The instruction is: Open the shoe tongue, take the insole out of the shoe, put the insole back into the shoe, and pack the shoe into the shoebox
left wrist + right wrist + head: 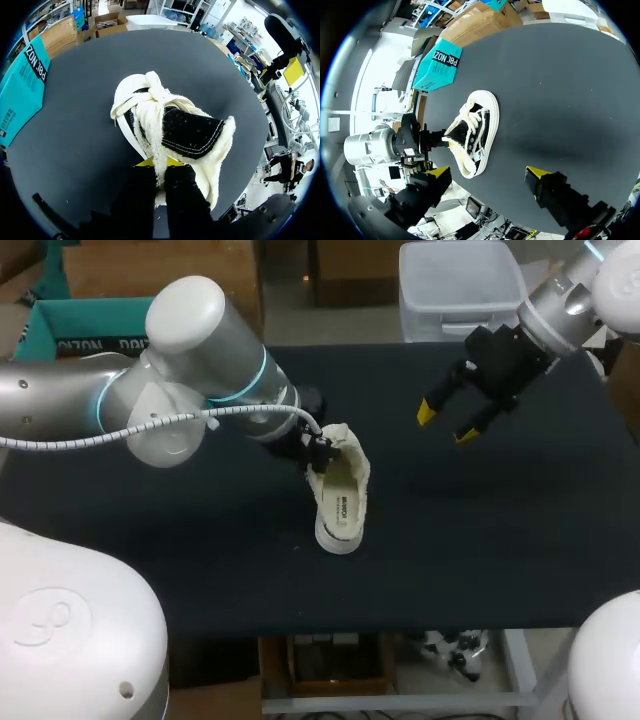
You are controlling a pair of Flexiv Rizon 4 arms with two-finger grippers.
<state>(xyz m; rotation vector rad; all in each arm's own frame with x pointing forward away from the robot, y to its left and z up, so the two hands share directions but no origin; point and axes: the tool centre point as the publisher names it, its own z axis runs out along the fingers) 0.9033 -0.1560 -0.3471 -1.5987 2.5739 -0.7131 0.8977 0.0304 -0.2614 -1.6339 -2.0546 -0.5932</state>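
Matte black table (500,530) bears fleecy cream shoe (340,495), left gripper (320,453) pinching.

We find the head view rather dim: the dark table (520,540) swallows the light, while the pale shoe (342,502) and the glossy white shell of our left arm (190,325) show bright. In both wrist views light falls evenly from above. A soft shadow lies on the table beside the shoe.

Silver-white arms (200,335), black yellow-tipped fingers (428,411)
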